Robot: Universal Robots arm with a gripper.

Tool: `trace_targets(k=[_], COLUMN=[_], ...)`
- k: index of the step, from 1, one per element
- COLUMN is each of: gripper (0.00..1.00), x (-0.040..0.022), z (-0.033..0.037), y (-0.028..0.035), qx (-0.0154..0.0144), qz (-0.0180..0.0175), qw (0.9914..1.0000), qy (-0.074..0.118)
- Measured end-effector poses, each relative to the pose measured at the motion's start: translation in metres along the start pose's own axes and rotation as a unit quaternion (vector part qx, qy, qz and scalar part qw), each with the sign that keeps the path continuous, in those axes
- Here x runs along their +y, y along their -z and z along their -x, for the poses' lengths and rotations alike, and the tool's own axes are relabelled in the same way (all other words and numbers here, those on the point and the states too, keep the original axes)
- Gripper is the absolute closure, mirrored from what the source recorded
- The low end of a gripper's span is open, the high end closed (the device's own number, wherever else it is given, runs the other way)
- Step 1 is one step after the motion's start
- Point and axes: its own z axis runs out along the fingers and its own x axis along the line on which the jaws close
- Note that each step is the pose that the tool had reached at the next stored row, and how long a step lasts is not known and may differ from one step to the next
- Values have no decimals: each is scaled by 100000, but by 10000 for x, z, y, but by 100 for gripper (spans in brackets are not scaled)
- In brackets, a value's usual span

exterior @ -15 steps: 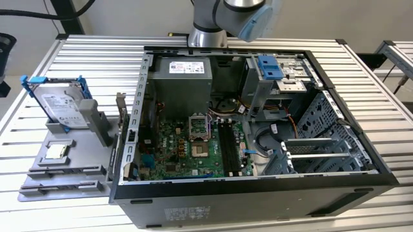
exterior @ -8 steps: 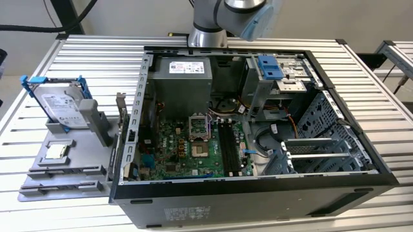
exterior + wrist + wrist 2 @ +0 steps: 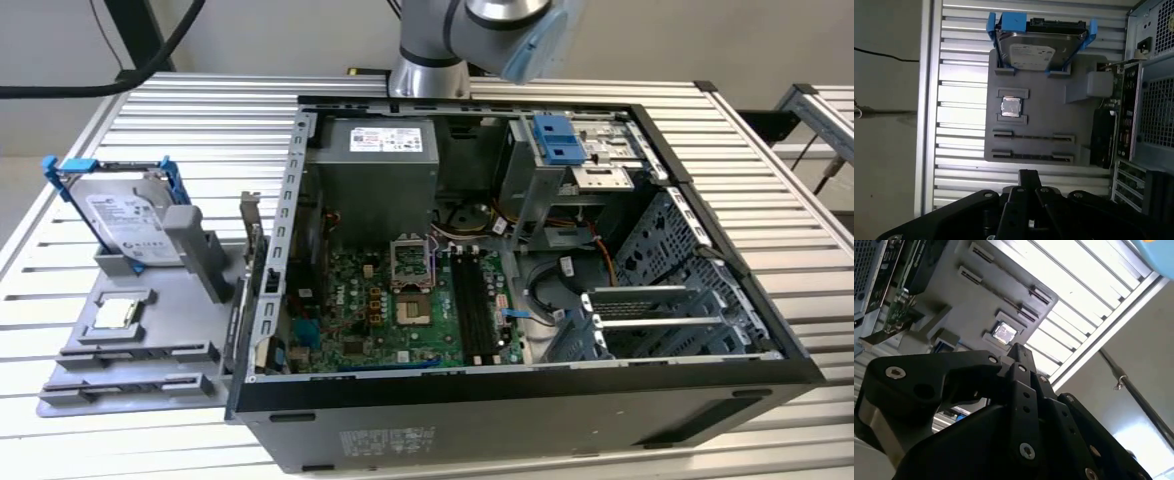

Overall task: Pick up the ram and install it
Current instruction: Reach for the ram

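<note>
The ram is in view; I can make out two thin sticks in the tray. My gripper (image 3: 1027, 175) hangs high above the grey holder tray (image 3: 1044, 100), its black fingers drawn together with nothing between them, as the second wrist view also shows of the gripper (image 3: 1019, 352). The tray's two long narrow slots (image 3: 1032, 136) each hold a ram stick. In the exterior view the tray (image 3: 147, 340) lies left of the open computer case (image 3: 534, 260). Long dark memory slots (image 3: 470, 292) run along the green motherboard (image 3: 360, 310). The arm (image 3: 461, 30) reaches in from the back.
A silver hard drive in a blue frame (image 3: 123, 215) stands upright at the tray's back, with a small square processor chip (image 3: 118, 312) in front. An expansion card (image 3: 1104, 135) stands at the tray's case-side edge. The slatted metal table (image 3: 787, 330) surrounds the case.
</note>
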Motion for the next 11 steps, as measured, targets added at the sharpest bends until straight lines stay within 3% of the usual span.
trace_targets(k=[4, 11], gripper=[100, 100], x=[-65, -67], z=[18, 23], y=[-3, -5], qx=[-2, -7], qz=[-2, 1], qw=[100000, 100000], qy=[-121, -125])
